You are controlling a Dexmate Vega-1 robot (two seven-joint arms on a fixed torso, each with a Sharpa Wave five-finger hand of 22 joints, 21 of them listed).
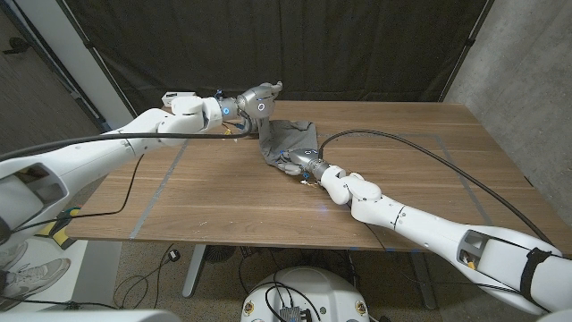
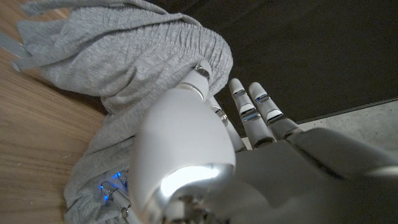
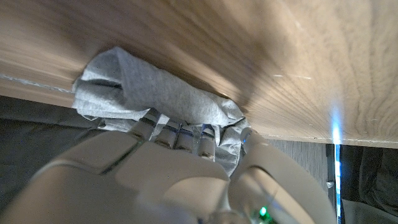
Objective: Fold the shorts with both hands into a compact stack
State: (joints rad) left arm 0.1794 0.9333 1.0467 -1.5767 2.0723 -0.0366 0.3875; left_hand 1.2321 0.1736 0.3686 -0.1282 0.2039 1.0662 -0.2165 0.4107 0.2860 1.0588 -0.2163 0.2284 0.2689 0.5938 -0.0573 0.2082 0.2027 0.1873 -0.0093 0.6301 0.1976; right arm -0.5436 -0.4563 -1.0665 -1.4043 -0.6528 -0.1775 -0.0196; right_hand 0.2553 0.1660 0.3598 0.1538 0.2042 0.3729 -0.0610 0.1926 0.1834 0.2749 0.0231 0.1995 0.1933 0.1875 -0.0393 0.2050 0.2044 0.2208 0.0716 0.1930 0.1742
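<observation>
Grey shorts (image 1: pixel 297 139) lie bunched on the wooden table (image 1: pixel 223 192), toward its far middle. My left hand (image 1: pixel 255 101) is raised above their far left corner and pinches a strip of the cloth, which hangs from it down to the table. The left wrist view shows the thumb of the left hand (image 2: pixel 205 155) pressed on the gathered waistband of the shorts (image 2: pixel 124 56). My right hand (image 1: pixel 304 164) sits at the near edge of the shorts. In the right wrist view the right hand (image 3: pixel 168 168) has its fingers curled into a fold of the shorts (image 3: pixel 161 93).
A black cable (image 1: pixel 420 148) loops over the table's right half. Pale tape lines (image 1: pixel 165 174) mark the left part of the tabletop. A black curtain (image 1: pixel 357 45) hangs behind the far edge. Bare wood spreads left, right and in front of the shorts.
</observation>
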